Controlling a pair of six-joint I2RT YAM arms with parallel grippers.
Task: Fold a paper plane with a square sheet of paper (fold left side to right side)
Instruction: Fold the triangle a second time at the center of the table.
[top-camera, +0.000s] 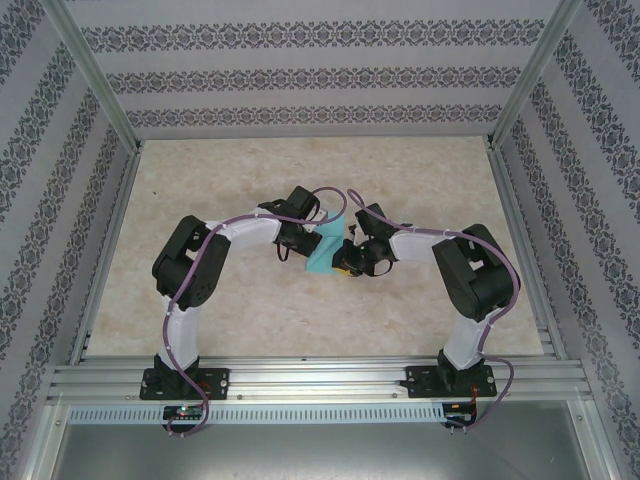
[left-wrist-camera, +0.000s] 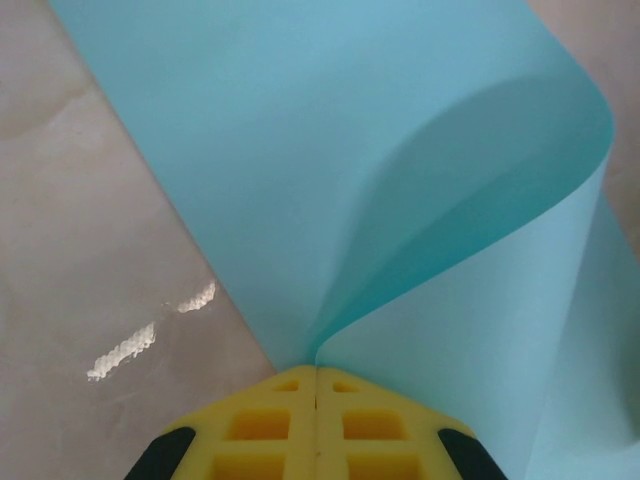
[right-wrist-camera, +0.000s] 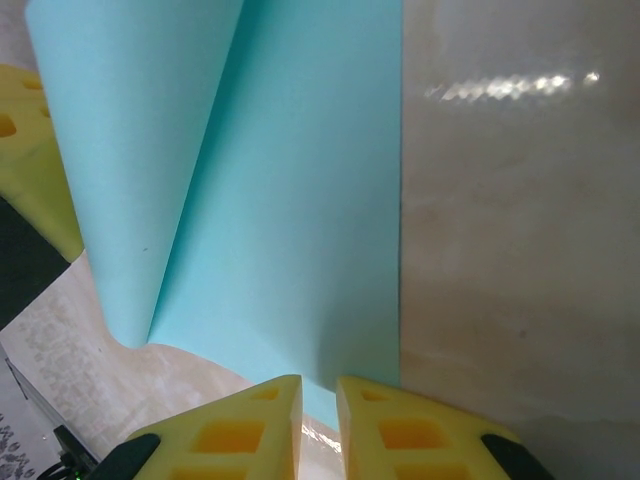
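Near the middle of the tabletop (top-camera: 250, 320), between the two arms: the square sheet of paper (top-camera: 322, 256), one part flat on the surface, another part lifted and bowed in a soft curve above it. Clenched tight on the raised part, the left pincer (left-wrist-camera: 316, 372), paper rising straight out of its closed jaws. Narrowly parted at an edge of the flat part, the right pincer (right-wrist-camera: 318, 388), grasping nothing.
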